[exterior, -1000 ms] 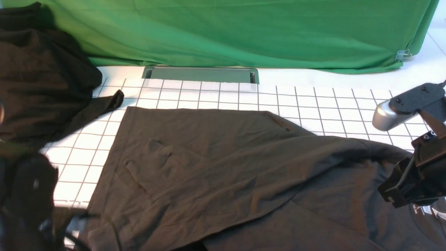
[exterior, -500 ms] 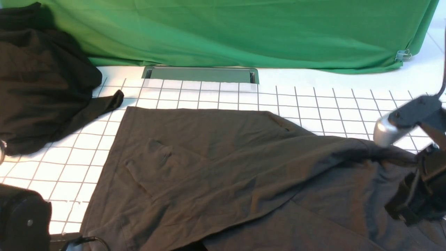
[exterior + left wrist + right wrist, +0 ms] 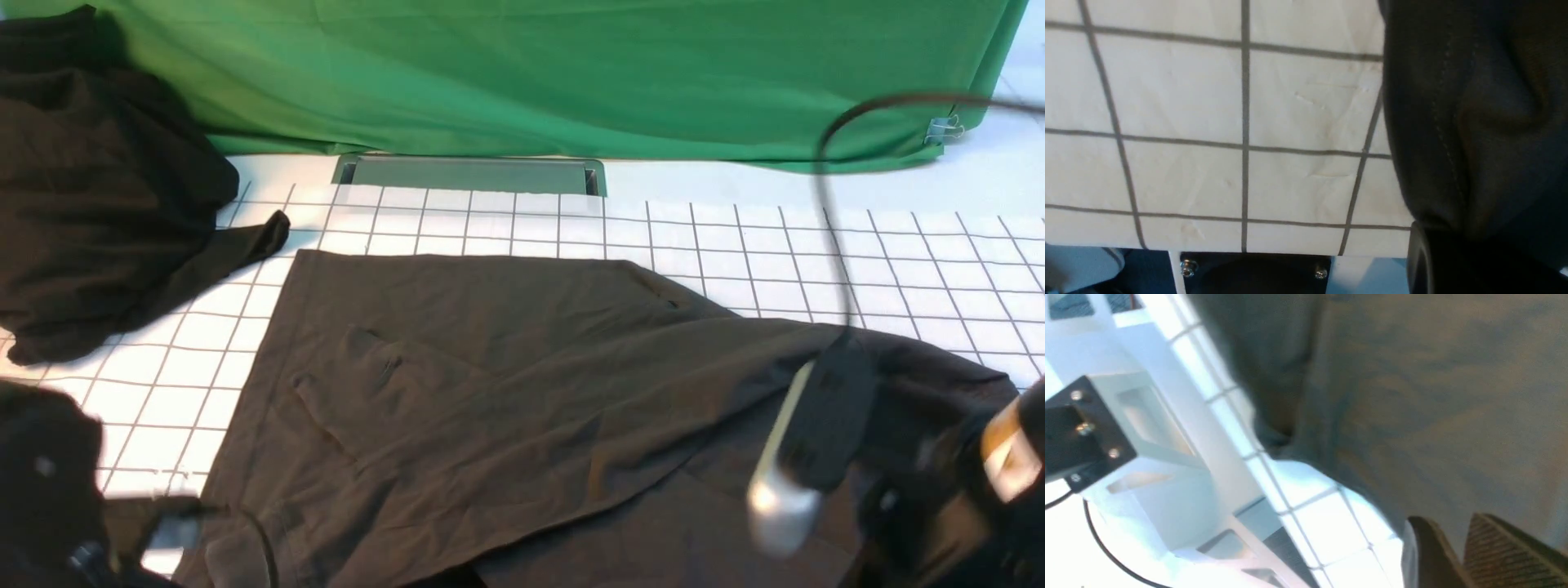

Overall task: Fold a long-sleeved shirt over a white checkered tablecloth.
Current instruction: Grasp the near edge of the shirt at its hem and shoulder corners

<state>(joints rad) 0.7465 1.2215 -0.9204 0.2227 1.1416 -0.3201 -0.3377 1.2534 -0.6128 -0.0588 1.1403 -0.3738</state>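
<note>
Right gripper point(image 3: 1457, 524) was swung down into the front view's lower right; spread or pinching couldn't be told, same for the left gripper point(image 3: 167, 529), lower left. Shirt point(image 3: 506, 384) was laid mid-frame on the tablecloth point(image 3: 816, 237). Layers could be dragged crooked by a shallow grab.

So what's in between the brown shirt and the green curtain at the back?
In the front view, rows of the white checkered tablecloth, then a grey metal slot, lie between the long-sleeved shirt and the green fabric drape.
</note>
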